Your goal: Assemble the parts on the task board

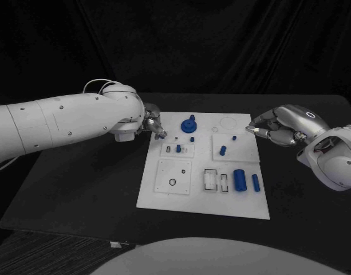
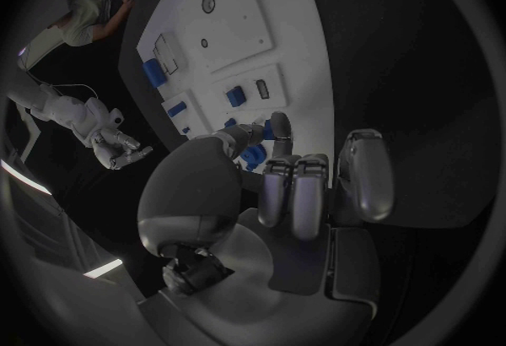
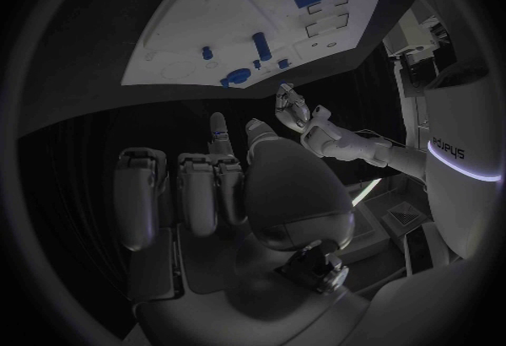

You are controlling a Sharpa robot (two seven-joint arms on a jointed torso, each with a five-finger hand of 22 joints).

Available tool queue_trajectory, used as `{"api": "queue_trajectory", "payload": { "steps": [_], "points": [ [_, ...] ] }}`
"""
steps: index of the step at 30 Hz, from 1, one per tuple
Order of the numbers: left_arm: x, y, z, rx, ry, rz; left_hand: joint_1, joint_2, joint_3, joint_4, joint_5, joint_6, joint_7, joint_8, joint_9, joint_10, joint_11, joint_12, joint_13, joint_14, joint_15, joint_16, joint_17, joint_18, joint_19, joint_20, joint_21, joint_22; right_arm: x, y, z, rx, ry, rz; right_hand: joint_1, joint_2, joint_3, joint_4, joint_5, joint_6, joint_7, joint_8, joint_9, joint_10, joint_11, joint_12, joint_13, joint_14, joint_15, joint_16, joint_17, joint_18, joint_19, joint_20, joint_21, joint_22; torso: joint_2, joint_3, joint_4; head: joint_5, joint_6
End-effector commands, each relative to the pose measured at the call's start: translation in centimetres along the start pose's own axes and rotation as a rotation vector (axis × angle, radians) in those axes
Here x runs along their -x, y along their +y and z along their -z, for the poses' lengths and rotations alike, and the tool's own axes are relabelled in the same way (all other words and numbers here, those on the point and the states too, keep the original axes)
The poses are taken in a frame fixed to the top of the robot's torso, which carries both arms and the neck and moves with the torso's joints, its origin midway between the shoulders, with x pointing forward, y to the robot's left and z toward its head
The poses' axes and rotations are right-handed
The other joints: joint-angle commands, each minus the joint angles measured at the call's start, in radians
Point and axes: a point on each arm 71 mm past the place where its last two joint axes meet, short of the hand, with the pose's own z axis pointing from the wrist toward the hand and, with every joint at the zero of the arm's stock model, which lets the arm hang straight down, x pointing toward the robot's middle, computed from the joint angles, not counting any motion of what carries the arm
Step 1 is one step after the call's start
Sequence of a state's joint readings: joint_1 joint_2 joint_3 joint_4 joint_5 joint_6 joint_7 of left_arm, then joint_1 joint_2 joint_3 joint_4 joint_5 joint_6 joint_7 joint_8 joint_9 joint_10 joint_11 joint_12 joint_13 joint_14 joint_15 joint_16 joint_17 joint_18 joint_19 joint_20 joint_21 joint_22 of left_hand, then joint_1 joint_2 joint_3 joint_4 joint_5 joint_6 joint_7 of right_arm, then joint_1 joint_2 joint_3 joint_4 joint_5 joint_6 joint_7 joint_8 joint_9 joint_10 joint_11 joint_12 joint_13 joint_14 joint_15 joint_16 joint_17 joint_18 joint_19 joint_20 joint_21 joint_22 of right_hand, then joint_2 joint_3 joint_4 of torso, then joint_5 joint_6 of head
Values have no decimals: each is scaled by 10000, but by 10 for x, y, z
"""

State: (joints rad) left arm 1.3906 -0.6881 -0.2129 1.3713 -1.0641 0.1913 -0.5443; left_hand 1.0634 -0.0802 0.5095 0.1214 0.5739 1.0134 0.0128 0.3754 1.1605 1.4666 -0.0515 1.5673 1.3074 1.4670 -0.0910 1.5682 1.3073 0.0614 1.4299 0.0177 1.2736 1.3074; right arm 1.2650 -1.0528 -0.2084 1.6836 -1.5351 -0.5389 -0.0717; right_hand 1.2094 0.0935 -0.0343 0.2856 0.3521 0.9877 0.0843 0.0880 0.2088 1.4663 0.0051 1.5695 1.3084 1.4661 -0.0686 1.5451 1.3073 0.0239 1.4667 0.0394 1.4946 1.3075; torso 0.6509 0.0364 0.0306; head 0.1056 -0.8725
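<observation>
At table centre sits the white task board (image 1: 204, 200), long side running 12 to 6 o'clock from the head view. Left hand (image 1: 151, 124) hovers at the board's 10 o'clock corner, thumb and a fingertip drawn together close over the board's edge; left wrist view shows a blue bit right at the fingertips (image 2: 277, 128), but can't tell if it's pinched or just sitting behind them. Likely placed there to work the top-left parts. Right hand (image 1: 276, 128) hangs off the board's 2 o'clock edge, fingers curled in, nothing in them; looks like it's waiting clear so it doesn't block the board.

Parts: blue round knob piece (image 1: 189, 124) near 12 o'clock, just beside the left hand. Small blue pegs (image 1: 222, 150) standing in the middle plates. Big blue cylinder (image 1: 240, 179) and a slimmer blue bar (image 1: 256, 183) lie side by side at 5 o'clock, next to empty rectangular slots (image 1: 211, 180), probably laid out as stock to go in those slots. Small ring (image 1: 172, 182) on the 7 o'clock plate.

Judgement: assembly is early, the big pieces unseated.
</observation>
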Motion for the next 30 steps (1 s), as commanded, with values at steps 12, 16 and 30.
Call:
{"api": "queue_trajectory", "payload": {
  "steps": [12, 16, 30],
  "points": [
    [-15, -8, -5, -237, 124, 81, -140, -13, -36, 94, -82, 98, -12, -72, -38, 1042, -54, 35, 2634, 1038, -90, 26, 2635, 23, 51, -33, 62, 1787, -3, -1, 3, -137, -36, -40, 17, 11, 19, 35, -1, -6, 68, -56, -13, 1045, 92, 13, 2624, 926, 54, -63, 2028, -26, 641, 84, -52, 2353, 43, -13, -17, 37, -1],
    [-18, -10, -7, -286, 271, 6, -160, -6, -55, 103, -113, 102, -12, -84, -52, 1042, -54, 35, 2634, 1038, -91, 26, 2635, 27, 43, -33, 43, 1782, -4, -1, 2, -126, -52, -43, 17, 11, 19, 35, -1, -6, 68, -56, -13, 1045, 92, 13, 2624, 926, 54, -63, 2028, -26, 641, 84, -52, 2353, 32, -11, -8, 46, -1],
    [-27, -11, -11, -275, 571, -62, -181, 8, -75, 113, -152, 108, -14, -98, -70, 1042, -55, 35, 2634, 1038, -90, 26, 2635, 27, 44, -34, 42, 1782, -3, -2, 3, -102, -78, -31, -2, 4, 7, 41, -8, -5, 69, -58, -14, 1045, 93, 13, 2624, 927, 56, -62, 2030, -26, 640, 86, -53, 2352, 30, -11, -8, 35, -1]
  ]
}}
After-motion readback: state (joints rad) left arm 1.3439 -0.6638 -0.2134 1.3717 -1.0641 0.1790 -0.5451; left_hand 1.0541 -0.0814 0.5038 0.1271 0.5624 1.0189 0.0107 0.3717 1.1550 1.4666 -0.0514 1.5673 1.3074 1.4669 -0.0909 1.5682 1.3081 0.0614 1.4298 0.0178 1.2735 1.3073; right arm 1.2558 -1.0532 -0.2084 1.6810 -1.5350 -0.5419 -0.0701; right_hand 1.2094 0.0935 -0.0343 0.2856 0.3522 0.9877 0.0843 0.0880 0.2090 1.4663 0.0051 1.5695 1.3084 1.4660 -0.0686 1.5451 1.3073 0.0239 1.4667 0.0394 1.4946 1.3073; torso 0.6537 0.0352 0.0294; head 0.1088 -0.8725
